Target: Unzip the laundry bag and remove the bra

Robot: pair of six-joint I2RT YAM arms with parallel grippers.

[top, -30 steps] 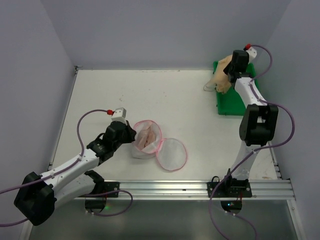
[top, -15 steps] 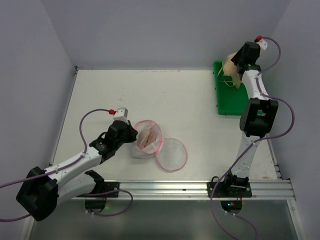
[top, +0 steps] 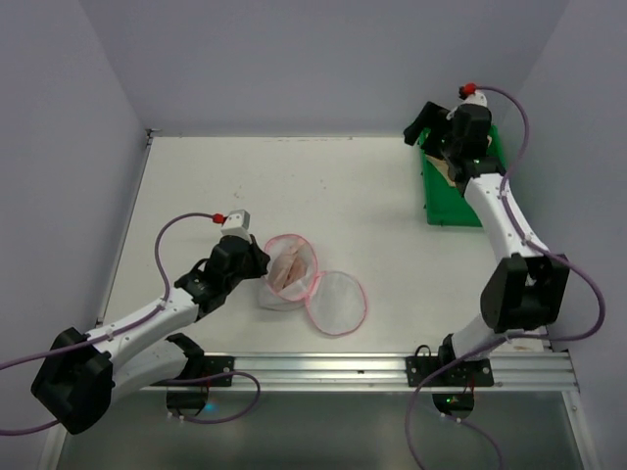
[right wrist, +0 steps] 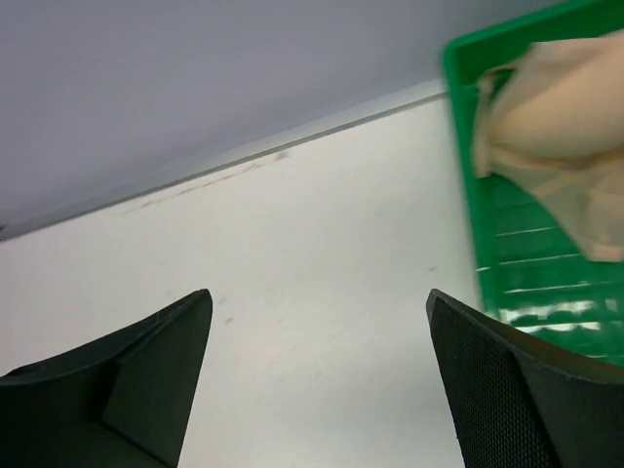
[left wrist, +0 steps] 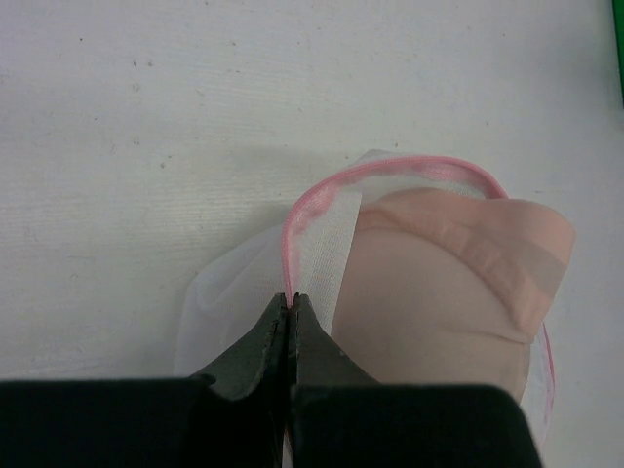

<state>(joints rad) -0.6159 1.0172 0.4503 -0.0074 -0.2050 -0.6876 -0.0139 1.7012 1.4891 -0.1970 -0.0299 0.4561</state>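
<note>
The laundry bag of white mesh lies on the table with its pink-edged lid flipped open to the right. My left gripper is shut on the bag's pink zip rim. A dusty pink padded cup shows inside the open bag. A beige bra lies in the green tray. Beside the tray's left edge, my right gripper hangs wide open over bare table, with nothing between its fingers. In the top view that gripper is at the tray's far left corner.
The green tray stands at the back right, close to the right wall. Grey walls close in the table on three sides. A metal rail carrying both arm bases runs along the near edge.
My right gripper opened and let go of the beige bra, which now lies in the green tray. That arm has swung left off the tray. The left arm has not moved.
</note>
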